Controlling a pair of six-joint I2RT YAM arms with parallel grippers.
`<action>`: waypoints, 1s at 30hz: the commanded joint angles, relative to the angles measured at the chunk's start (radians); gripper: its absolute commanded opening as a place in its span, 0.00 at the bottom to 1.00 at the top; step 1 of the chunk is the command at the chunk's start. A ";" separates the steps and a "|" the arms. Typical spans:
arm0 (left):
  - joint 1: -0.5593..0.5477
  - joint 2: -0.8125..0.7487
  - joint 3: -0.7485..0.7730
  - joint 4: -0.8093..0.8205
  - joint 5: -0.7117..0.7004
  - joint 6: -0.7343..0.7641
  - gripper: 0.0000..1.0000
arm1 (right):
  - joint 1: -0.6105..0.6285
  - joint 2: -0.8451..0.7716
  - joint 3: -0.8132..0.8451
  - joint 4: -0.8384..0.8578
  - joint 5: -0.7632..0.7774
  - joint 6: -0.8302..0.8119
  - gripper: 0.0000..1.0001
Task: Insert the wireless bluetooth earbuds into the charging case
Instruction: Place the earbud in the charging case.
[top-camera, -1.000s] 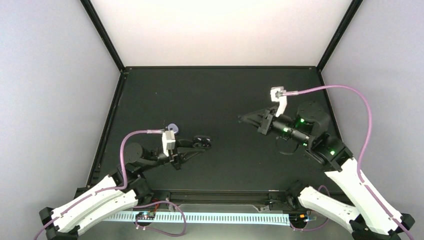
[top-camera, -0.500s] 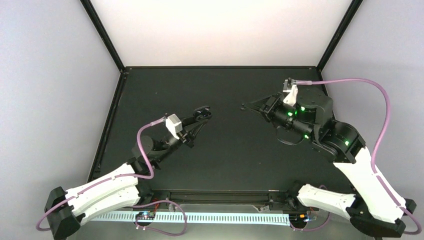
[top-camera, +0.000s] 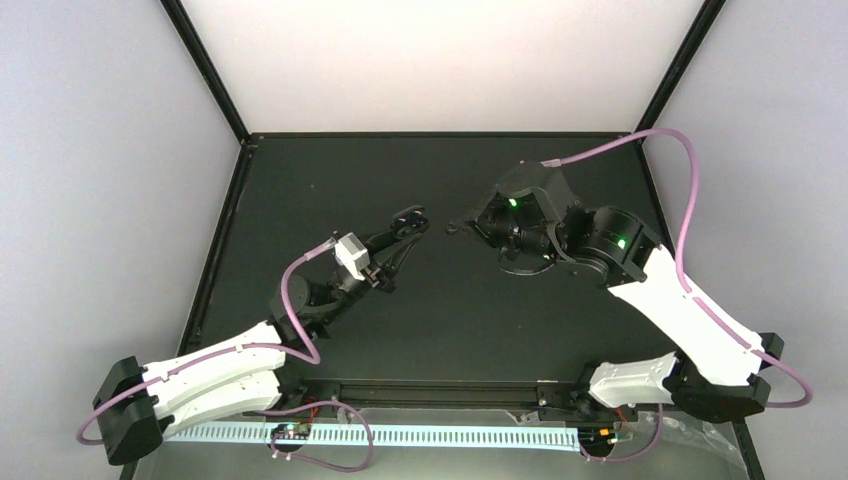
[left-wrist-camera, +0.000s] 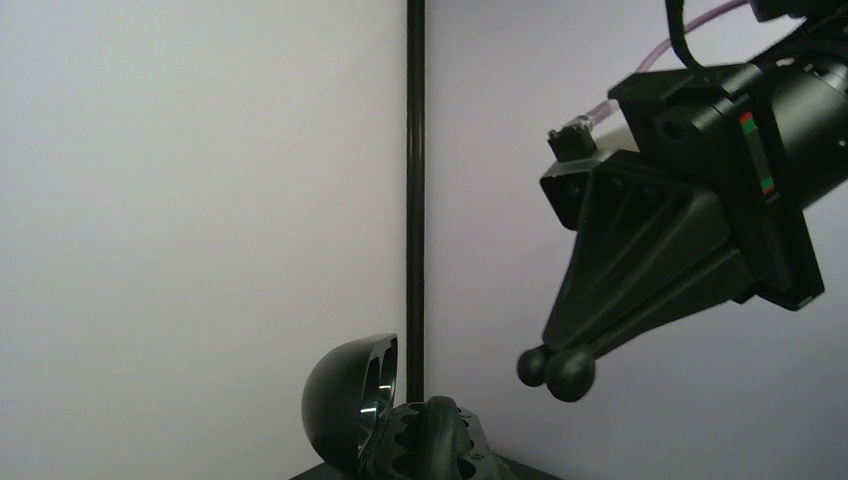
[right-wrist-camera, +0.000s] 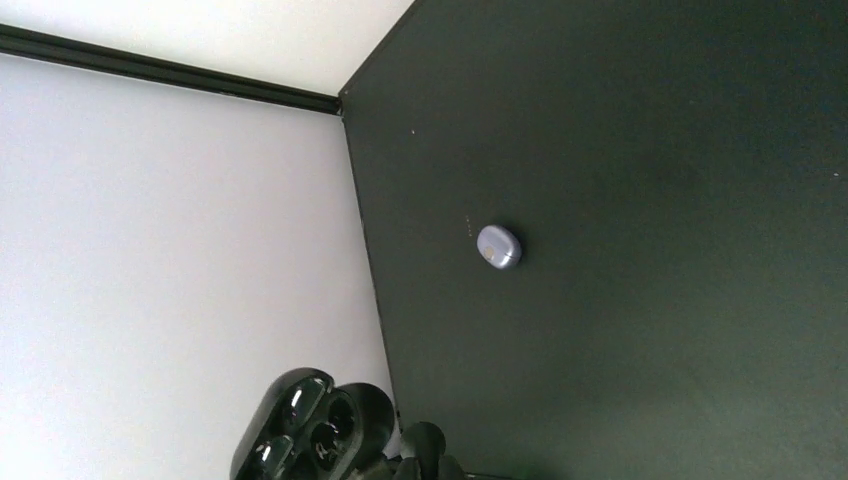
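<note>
My left gripper (top-camera: 404, 226) is shut on an open glossy black charging case (top-camera: 409, 216) and holds it raised above the table's middle. In the left wrist view the case (left-wrist-camera: 345, 400) shows its domed lid, with one of my fingers (left-wrist-camera: 440, 435) across it. My right gripper (top-camera: 463, 226) points left at the case, a short gap away. Its rounded fingertips (left-wrist-camera: 570, 372) are pressed together; no earbud shows between them. The right wrist view shows the case's wells (right-wrist-camera: 300, 420) and a purple earbud (right-wrist-camera: 498, 246) lying on the table. No black earbuds are visible.
The black table (top-camera: 450, 310) is walled by pale panels with black corner posts (left-wrist-camera: 415, 180). The purple earbud lies near the table's left edge (right-wrist-camera: 365, 240); in the top view the left wrist camera (top-camera: 352, 255) hides it.
My left gripper has carried the raised case farther back. My right gripper has swung left and now points at the case from close by.
</note>
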 joint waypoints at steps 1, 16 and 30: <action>-0.017 -0.003 -0.012 0.077 0.001 0.077 0.02 | 0.025 0.034 0.081 -0.021 0.052 0.015 0.01; -0.028 -0.011 -0.019 0.049 -0.018 0.118 0.02 | 0.079 0.165 0.203 -0.048 0.061 0.008 0.01; -0.030 -0.016 -0.020 0.036 -0.015 0.116 0.02 | 0.081 0.203 0.205 -0.038 0.052 0.009 0.01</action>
